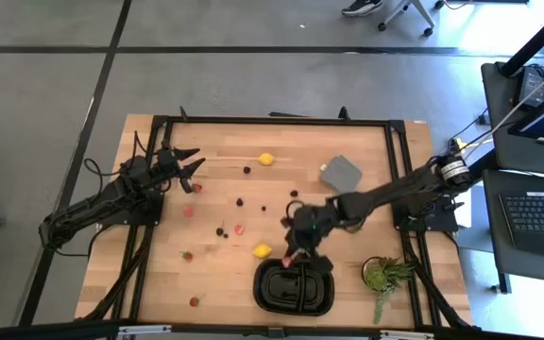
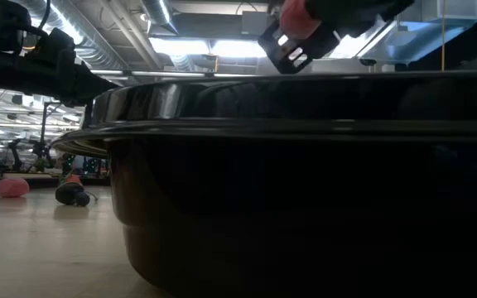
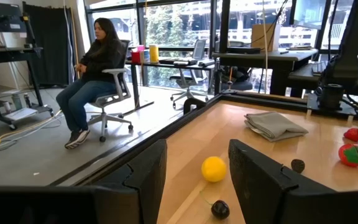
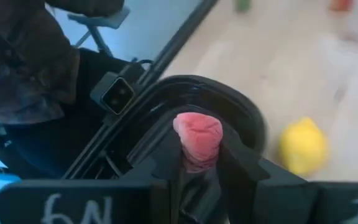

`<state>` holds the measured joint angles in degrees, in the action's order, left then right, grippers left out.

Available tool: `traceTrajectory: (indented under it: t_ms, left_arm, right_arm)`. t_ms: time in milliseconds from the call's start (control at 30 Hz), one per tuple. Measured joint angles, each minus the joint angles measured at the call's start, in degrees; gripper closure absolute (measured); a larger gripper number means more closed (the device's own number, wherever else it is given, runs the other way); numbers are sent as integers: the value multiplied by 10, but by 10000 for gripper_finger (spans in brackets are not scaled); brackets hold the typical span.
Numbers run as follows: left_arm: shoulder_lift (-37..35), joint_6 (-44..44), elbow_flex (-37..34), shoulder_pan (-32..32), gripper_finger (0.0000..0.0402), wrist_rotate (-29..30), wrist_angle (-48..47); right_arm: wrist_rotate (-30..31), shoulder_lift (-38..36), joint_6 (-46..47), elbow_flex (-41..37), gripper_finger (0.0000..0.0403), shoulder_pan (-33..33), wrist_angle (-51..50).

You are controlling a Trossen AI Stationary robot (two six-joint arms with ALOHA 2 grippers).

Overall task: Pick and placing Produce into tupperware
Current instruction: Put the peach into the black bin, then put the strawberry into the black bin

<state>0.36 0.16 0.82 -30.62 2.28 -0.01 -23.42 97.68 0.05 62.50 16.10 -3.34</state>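
Red and soft, a strawberry piece (image 4: 197,138) sat pinched between the right gripper's (image 1: 294,257) jaws, held directly above the far rim of the black tupperware (image 1: 294,288); the drop lay straight down. A lemon (image 1: 263,250) rested just beside the tray. The left gripper (image 1: 189,162), jaws parted and empty, waited well apart across the desk (image 1: 225,198).

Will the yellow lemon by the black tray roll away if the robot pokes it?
Probably. The lemon looks round and smooth, so a nudge would likely roll it. It sits loose on the flat wooden table, beside the tray, with nothing blocking it.
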Motion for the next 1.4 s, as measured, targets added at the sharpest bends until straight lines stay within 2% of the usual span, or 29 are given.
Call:
traceTrajectory:
  t_ms: [100,467,700,833,1000,1200,1400]
  left_arm:
    - [0,0,0,0,237,0,0]
    - [0,-1,0,0,237,0,0]
    - [0,-16,0,0,237,0,0]
    - [0,-16,0,0,237,0,0]
    - [0,-16,0,0,237,0,0]
    - [0,-16,0,0,237,0,0]
    - [0,-50,0,0,237,-2,0]
  right_arm:
    - [17,34,3,0,319,18,25]
    - [27,127,143,0,316,23,51]
    - [23,130,162,0,291,23,56]
    - [10,117,140,14,270,23,32]
    - [1,112,101,60,234,23,-52]
    - [48,112,79,117,188,15,-178]
    - [91,105,67,167,176,2,-328]
